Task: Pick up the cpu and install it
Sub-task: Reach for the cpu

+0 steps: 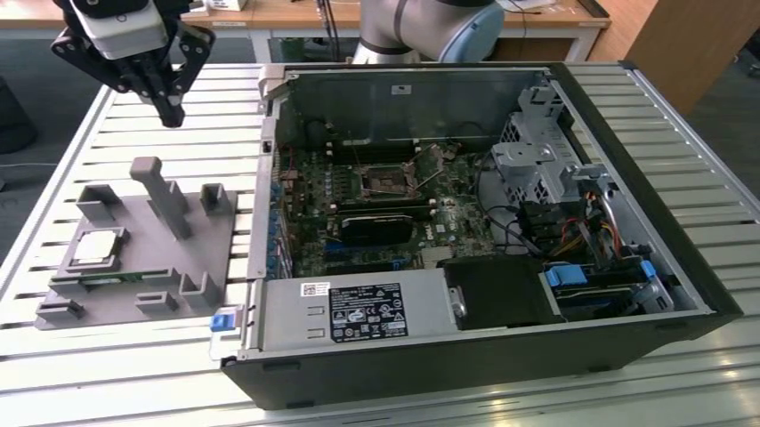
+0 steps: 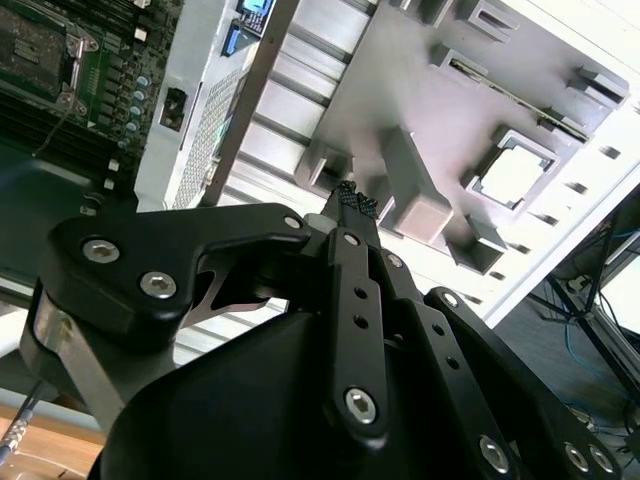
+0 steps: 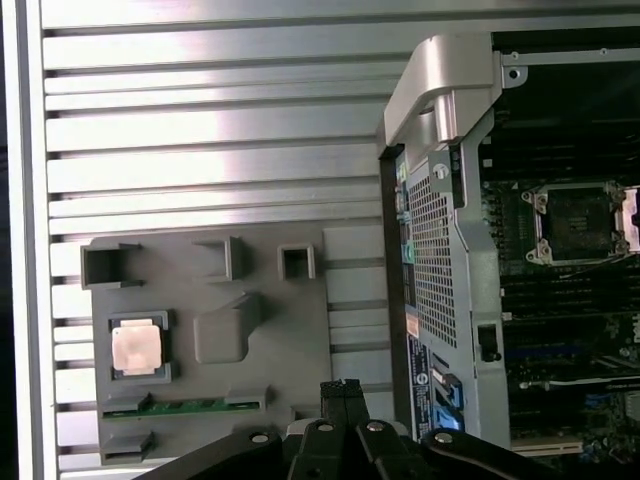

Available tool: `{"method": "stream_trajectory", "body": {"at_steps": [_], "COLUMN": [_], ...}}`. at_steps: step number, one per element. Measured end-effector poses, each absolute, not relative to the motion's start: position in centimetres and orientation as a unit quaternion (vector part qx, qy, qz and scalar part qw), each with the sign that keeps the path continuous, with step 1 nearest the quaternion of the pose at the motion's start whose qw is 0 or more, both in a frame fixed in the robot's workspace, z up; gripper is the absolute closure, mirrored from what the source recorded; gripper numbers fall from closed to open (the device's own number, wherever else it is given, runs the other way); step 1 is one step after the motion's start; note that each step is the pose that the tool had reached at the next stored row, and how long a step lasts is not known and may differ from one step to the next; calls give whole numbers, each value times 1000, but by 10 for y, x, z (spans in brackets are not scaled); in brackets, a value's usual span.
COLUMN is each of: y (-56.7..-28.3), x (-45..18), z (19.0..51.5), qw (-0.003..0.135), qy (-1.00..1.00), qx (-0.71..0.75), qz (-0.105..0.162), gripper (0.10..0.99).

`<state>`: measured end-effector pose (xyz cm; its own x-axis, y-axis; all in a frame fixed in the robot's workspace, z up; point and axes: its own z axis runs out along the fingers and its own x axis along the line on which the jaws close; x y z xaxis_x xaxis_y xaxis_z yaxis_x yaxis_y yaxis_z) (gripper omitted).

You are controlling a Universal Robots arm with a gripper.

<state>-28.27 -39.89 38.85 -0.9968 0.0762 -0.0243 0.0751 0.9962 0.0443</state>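
Observation:
The cpu, a small silver square chip, lies in a recess of the grey fixture on the slatted table, at the exterior view's left. Both wrist views show it too: the cpu and the cpu. My gripper hangs high above the table, beyond the fixture's far side and well clear of the chip. Its black fingers are pressed together with nothing between them, as the first wrist view's gripper also shows. The motherboard socket sits inside the open computer case.
A tall grey post rises from the fixture near the chip. A green memory stick lies in a slot of the fixture. The case wall stands between fixture and motherboard. The power supply, drive cage and cables crowd the case.

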Motion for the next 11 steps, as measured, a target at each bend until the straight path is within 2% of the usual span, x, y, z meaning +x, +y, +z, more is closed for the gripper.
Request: {"method": "stream_trajectory", "body": {"at_steps": [11], "y": [-399], "x": [-290], "z": [388], "qw": [13], "qy": [999], "qx": [38], "qz": [22], "gripper": [980]}}
